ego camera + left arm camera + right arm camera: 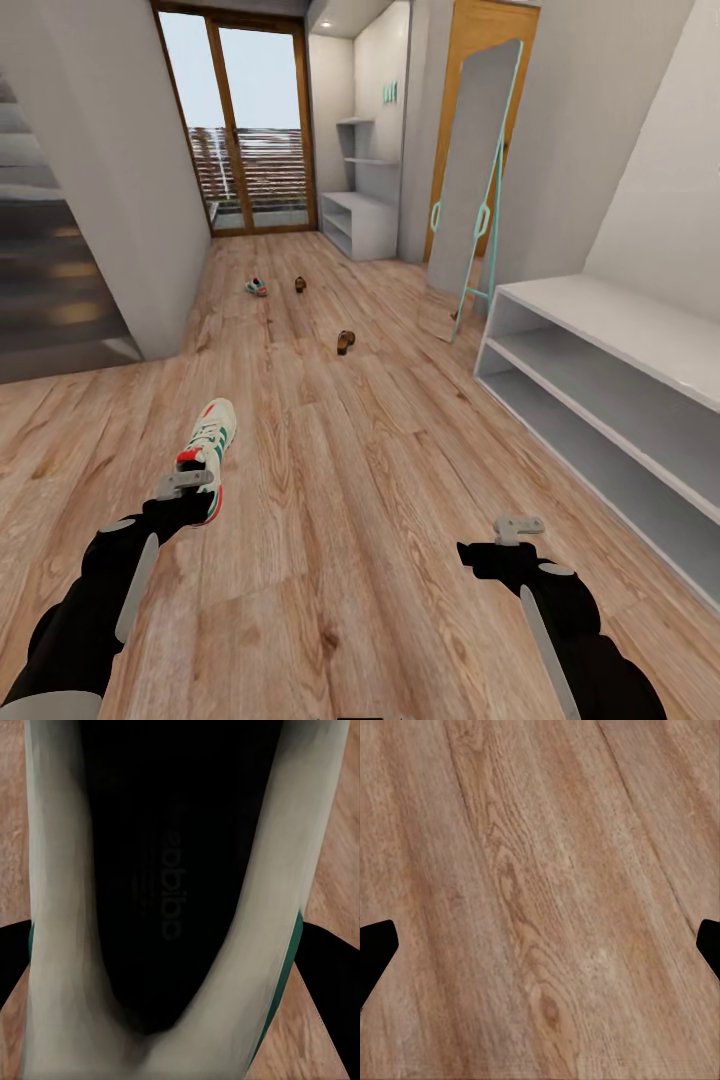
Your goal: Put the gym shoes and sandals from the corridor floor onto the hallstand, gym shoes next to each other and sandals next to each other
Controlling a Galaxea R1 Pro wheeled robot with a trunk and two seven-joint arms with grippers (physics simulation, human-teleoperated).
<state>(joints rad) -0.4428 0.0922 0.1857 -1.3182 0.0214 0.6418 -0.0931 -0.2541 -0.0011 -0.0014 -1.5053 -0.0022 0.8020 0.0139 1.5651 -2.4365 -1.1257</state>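
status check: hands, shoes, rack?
Left hand holding near gym shoe. Right hand open, above bare floor. Second gym shoe and both sandals farther down corridor. Hallstand right, path unobstructed.

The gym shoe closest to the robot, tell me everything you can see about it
The near gym shoe is a white low-top with teal-green side stripes, white laces and orange-red patches at the heel. It is held up off the wood-plank floor, toe pointing away from the robot, heel toward the left tool, which sits at its heel end. The left wrist view looks straight into its dark inside, with faint lettering on the insole and the pale collar around it. The tool grips it.
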